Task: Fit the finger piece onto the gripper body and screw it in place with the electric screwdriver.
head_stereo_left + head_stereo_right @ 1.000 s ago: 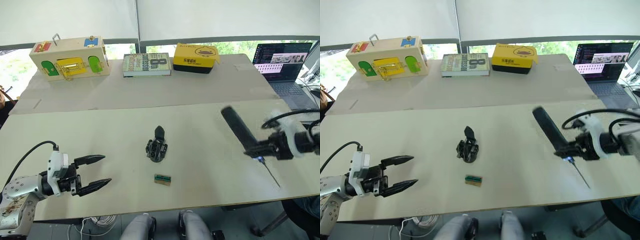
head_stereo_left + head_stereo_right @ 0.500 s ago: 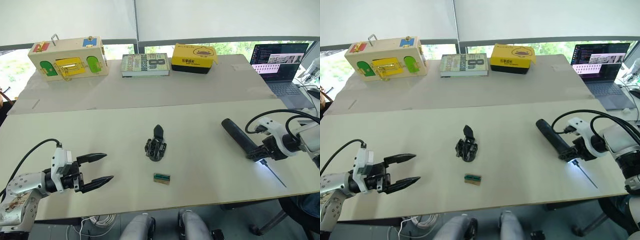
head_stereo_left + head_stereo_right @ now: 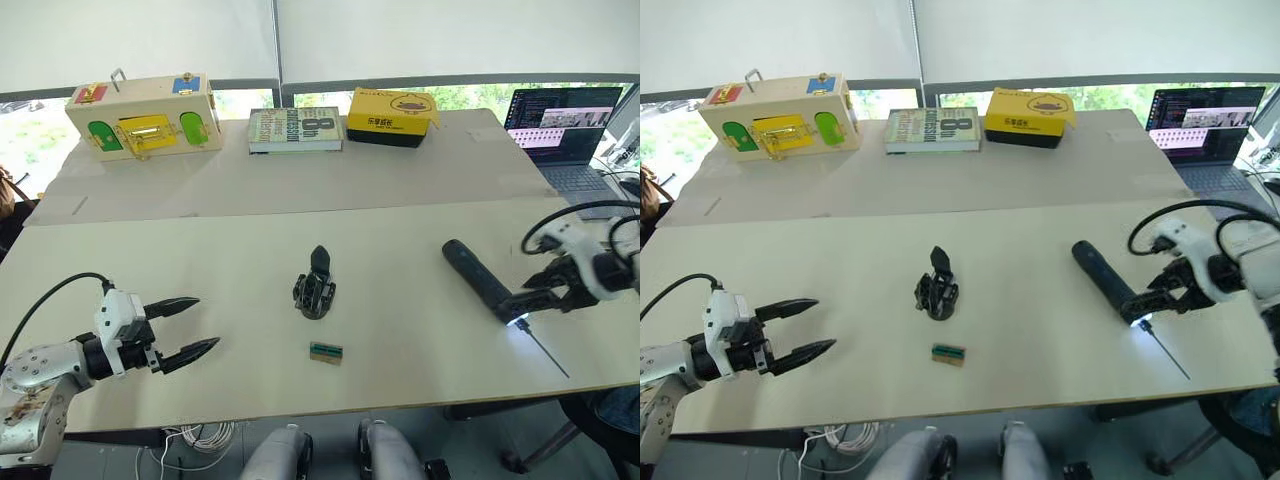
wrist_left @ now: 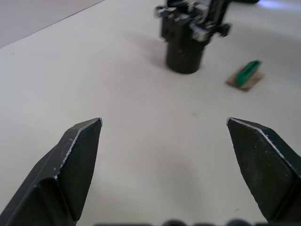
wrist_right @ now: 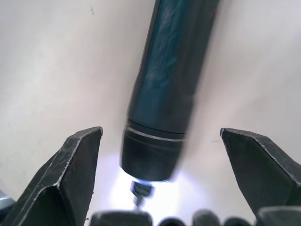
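Left eye view, electric screwdriver (image 3: 482,282): lying on the table (image 3: 400,240), right of centre, light on
Right gripper (image 3: 540,298): spread wide, straddling its tip end; touching nothing
Left gripper (image 3: 190,327): wide, lower left
Gripper body (image 3: 314,295): frame centre; finger piece (image 3: 320,259) on top

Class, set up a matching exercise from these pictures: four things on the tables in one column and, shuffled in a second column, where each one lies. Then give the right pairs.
Things
1. electric screwdriver
2. gripper body
3. green-and-tan piece
4. laptop

Places
A. at the far right, screen open
B. mid-table, with the finger piece standing on it
C. lying flat between the open fingers of the right hand, its tip lit
D. near the front edge, just in front of the gripper body

Pairs: 1-C, 2-B, 3-D, 4-A
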Robot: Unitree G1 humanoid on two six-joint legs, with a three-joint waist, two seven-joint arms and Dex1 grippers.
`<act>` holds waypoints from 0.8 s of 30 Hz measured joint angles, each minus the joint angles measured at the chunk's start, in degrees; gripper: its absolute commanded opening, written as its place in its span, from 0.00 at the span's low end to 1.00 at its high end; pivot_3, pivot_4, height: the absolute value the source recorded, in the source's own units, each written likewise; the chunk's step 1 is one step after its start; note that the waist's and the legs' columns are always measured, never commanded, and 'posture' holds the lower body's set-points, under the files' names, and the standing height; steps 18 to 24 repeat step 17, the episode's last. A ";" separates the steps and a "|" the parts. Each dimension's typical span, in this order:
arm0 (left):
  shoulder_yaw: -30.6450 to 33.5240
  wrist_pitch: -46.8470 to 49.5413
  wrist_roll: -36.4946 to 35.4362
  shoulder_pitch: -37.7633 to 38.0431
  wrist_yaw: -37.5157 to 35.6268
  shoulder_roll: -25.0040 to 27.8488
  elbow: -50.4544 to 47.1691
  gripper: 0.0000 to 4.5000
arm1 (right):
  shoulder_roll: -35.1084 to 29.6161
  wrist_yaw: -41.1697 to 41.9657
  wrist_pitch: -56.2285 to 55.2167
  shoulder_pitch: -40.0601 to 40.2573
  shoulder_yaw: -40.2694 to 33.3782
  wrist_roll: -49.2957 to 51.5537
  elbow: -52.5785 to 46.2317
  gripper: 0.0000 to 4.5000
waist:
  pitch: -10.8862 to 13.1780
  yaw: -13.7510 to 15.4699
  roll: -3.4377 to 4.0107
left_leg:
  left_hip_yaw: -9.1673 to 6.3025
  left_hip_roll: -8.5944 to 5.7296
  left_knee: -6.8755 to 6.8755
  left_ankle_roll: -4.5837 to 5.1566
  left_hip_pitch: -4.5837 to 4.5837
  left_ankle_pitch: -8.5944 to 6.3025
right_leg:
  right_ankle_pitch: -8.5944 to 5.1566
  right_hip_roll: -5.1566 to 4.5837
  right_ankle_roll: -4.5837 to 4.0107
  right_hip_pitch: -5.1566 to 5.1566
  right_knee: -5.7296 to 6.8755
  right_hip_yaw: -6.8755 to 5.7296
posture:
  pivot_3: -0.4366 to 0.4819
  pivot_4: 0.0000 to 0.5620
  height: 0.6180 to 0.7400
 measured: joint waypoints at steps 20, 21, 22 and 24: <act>5.87 -8.82 6.31 5.75 2.40 1.41 6.36 1.00 | 15.13 5.54 -44.30 26.28 -23.57 13.42 -25.28 0.99 | 0.02 0.22 -0.08 | 0.13 0.08 0.09 -0.01 0.22 -0.02 | 0.08 0.03 0.00 0.21 0.04 0.12 | 0.48 0.27 1.00; 5.87 -8.82 6.31 5.75 2.40 1.41 6.36 1.00 | 15.13 5.54 -44.30 26.28 -23.57 13.42 -25.28 0.99 | 0.02 0.22 -0.08 | 0.13 0.08 0.09 -0.01 0.22 -0.02 | 0.08 0.03 0.00 0.21 0.04 0.12 | 0.48 0.27 1.00; 5.87 -8.82 6.31 5.75 2.40 1.41 6.36 1.00 | 15.13 5.54 -44.30 26.28 -23.57 13.42 -25.28 0.99 | 0.02 0.22 -0.08 | 0.13 0.08 0.09 -0.01 0.22 -0.02 | 0.08 0.03 0.00 0.21 0.04 0.12 | 0.48 0.27 1.00; 5.87 -8.82 6.31 5.75 2.40 1.41 6.36 1.00 | 15.13 5.54 -44.30 26.28 -23.57 13.42 -25.28 0.99 | 0.02 0.22 -0.08 | 0.13 0.08 0.09 -0.01 0.22 -0.02 | 0.08 0.03 0.00 0.21 0.04 0.12 | 0.48 0.27 1.00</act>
